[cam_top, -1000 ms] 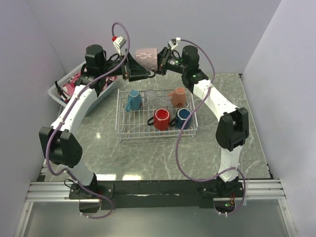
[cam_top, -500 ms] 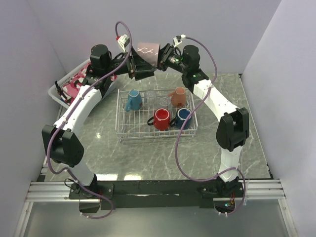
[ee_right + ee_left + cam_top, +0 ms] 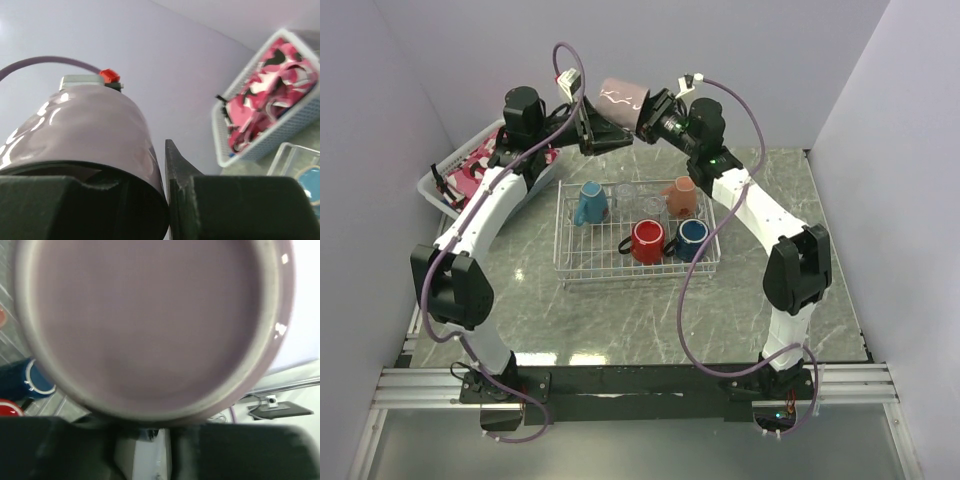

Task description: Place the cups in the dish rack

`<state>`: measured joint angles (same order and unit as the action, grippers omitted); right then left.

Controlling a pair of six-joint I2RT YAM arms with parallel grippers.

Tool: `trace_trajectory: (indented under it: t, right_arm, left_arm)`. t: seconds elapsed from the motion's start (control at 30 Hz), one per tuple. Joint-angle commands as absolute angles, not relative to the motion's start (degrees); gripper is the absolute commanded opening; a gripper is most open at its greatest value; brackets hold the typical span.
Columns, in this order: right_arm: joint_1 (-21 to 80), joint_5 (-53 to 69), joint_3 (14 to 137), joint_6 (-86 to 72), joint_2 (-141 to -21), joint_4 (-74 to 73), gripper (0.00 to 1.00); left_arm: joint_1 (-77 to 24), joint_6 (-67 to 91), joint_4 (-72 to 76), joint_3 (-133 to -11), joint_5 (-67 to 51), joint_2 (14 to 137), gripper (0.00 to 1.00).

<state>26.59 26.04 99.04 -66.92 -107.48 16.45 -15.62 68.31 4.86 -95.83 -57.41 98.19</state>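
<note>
The purple mug (image 3: 618, 97) hangs high over the rack (image 3: 620, 270). The right wrist and top views show the right gripper (image 3: 642, 110) pinching its rim. The left gripper (image 3: 591, 130) is beside it; I cannot tell how wide it is open. Grey stone table (image 3: 620, 320), pale purple walls (image 3: 740, 60).

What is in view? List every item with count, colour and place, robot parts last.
mauve mug: one, held aloft between both grippers
light blue mug: one, rack's far left
salmon mug: one, rack's far right
red mug: one, rack's near side
navy mug: one, right of the red mug
glasses: two, clear, rack's far middle
dish rack: one, white wire, table centre
basket: one, white, far left, holding pink cloth
table: one, grey marble
left gripper: black, at the mug's base, grip unclear
right gripper: black, shut on the mug's wall
</note>
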Motion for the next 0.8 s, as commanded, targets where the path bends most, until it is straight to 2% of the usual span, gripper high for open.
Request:
trace_trajectory:
  t: [0.0, 0.03, 0.27, 0.3, 0.37, 0.43, 0.47, 0.5, 0.67, 0.77]
  right_arm:
    - [30.50, 31.46, 95.45, -61.61, -105.03, 13.28, 0.00]
    - [30.59, 31.81, 95.36, -61.44, -104.94, 13.01, 0.00]
    - [31.38, 32.78, 90.80, -60.21, -102.14, 10.11, 0.00]
    - [31.20, 32.70, 90.62, -59.68, -101.95, 8.02, 0.08]
    - [30.77, 32.43, 90.70, -58.28, -100.99, 5.64, 0.32]
    - [29.80, 32.34, 90.35, -57.48, -100.11, 3.08, 0.36]
    - [29.27, 32.69, 90.09, -56.78, -98.98, 2.47, 0.43]
    - [28.83, 32.70, 89.30, -56.34, -98.36, 1.07, 0.47]
    - [26.02, 33.39, 83.17, -53.97, -92.38, -2.19, 0.50]
    - [24.97, 33.58, 80.26, -51.34, -87.90, -5.70, 0.48]
  left_arm:
    - [-13.54, 67.76, 15.82, -103.53, -54.85, 97.21, 0.06]
    - [-12.75, 68.11, 16.08, -104.06, -54.67, 97.38, 0.01]
    - [-8.88, 69.78, 19.07, -104.77, -56.16, 97.30, 0.01]
    - [-8.44, 69.35, 19.07, -104.85, -56.60, 97.21, 0.01]
    - [-7.04, 67.25, 16.72, -105.47, -58.44, 96.86, 0.01]
    - [-5.20, 63.73, 14.52, -105.21, -60.02, 96.33, 0.01]
    - [-4.32, 62.68, 12.59, -104.77, -61.51, 95.37, 0.01]
    - [-3.44, 60.75, 11.44, -103.29, -62.13, 94.75, 0.01]
    - [3.68, 55.39, 6.43, -100.28, -64.86, 90.80, 0.01]
    - [4.83, 46.61, -4.52, -102.30, -66.09, 90.53, 0.01]
